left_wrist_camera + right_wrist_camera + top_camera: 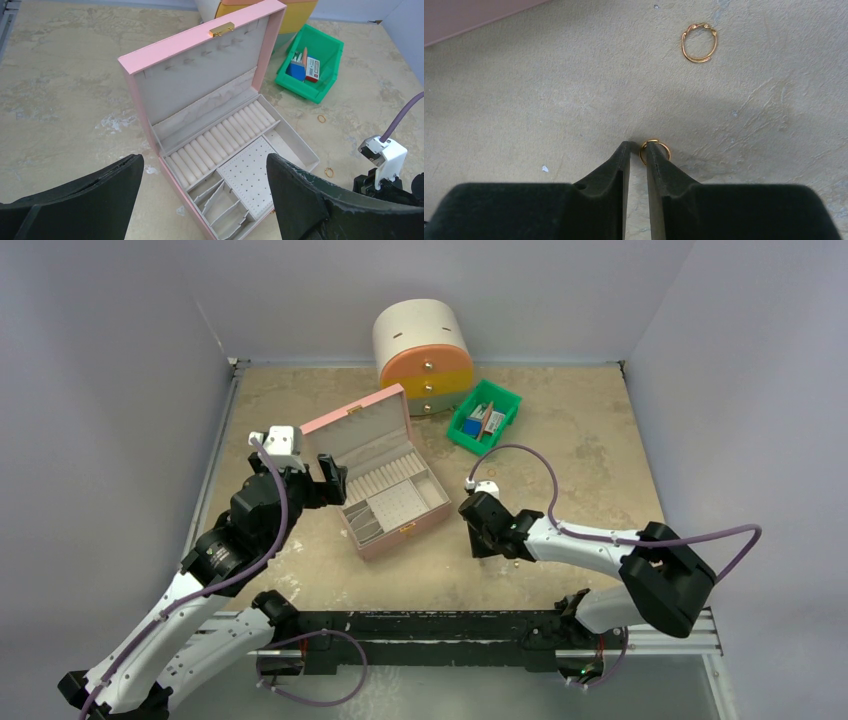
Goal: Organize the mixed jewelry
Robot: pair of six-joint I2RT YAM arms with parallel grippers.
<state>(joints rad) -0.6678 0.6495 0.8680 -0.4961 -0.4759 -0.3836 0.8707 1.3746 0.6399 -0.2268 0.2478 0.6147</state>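
Note:
In the right wrist view a tiny gold ring (656, 149) lies on the table right at my right gripper (638, 146). Its left edge shows in the narrow gap between the jaws, and the rest sits behind the right fingertip (655, 160). The left fingertip does not touch it. A larger twisted gold ring (699, 43) lies further ahead. My left gripper (204, 159) hangs wide open above the open pink jewelry box (200, 80), holding nothing. Two gold rings (328, 172) (321, 119) lie on the table right of the box. The silvery hoop is out of view.
The pink box (350, 420) stands open at the centre-left, lid raised, with ring rolls, a stud board and small compartments. A green bin (468, 438) of coloured items and a round drawer unit (423, 355) stand behind it. Walls close in three sides.

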